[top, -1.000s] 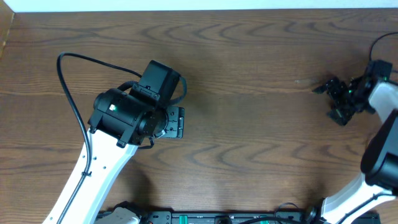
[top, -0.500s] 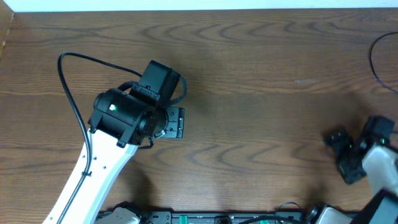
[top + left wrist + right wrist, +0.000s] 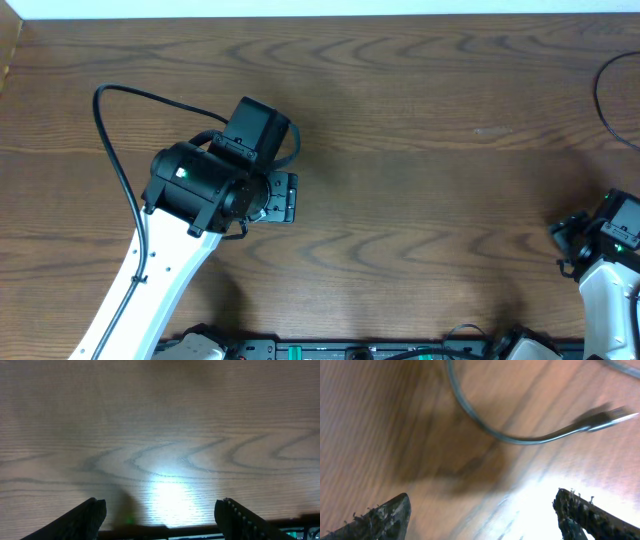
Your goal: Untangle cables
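One thin dark cable [image 3: 600,95] curves in at the table's far right edge in the overhead view. The right wrist view shows a dark cable [image 3: 470,412] lying loose on the wood, ending in a small plug [image 3: 605,412]. My right gripper [image 3: 566,240] [image 3: 482,515] is open and empty, near the front right, with the cable ahead of its fingers and not touching them. My left gripper [image 3: 284,196] [image 3: 160,515] is open and empty over bare wood at centre left. No white cable shows.
The thick black lead [image 3: 110,140] of the left arm loops over the table's left part. The wooden table [image 3: 420,120] has its back edge against a white strip at the top of the overhead view. The arm bases stand along the front edge.
My right arm has swung from the far right middle of the table down toward the front right corner. The left arm has not moved.
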You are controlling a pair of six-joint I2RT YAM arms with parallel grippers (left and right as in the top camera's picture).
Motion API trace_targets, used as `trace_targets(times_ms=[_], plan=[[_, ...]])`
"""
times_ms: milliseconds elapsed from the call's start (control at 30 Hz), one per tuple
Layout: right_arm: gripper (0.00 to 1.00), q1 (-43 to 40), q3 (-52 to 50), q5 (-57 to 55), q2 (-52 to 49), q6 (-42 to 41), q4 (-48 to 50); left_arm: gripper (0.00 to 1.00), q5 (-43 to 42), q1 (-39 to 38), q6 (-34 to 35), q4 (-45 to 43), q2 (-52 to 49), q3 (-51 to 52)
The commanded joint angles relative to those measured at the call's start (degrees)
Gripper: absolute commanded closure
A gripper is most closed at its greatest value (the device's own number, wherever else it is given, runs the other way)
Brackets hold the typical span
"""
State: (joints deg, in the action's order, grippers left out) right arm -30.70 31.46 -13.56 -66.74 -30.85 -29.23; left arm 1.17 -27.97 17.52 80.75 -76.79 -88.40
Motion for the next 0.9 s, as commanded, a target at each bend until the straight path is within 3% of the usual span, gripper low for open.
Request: trace_targets(times_ms=[0, 267, 733, 867], plan=[[0.19, -0.42, 0.24, -7.37, -0.02, -3.41, 3.56, 0.25, -0.76, -0.02, -1.03, 0.20, -0.37, 0.13], [0.30, -0.50, 0.24, -7.30, -1.84, -2.60, 12.55, 0.25, -0.76, -0.02, -1.01, 0.15, -0.37, 0.13], [0.32, -0.50, 0.24, -5.31, -19.17, -1.22, 20.85, 0.25, -0.76, -0.02, -0.96, -0.07, -0.37, 0.13], [0.43, -0.50, 0.24, -4.66, -21.70, -1.22, 23.26, 0.25, -0.76, -0.02, -0.96, -0.04, -0.37, 0.13]])
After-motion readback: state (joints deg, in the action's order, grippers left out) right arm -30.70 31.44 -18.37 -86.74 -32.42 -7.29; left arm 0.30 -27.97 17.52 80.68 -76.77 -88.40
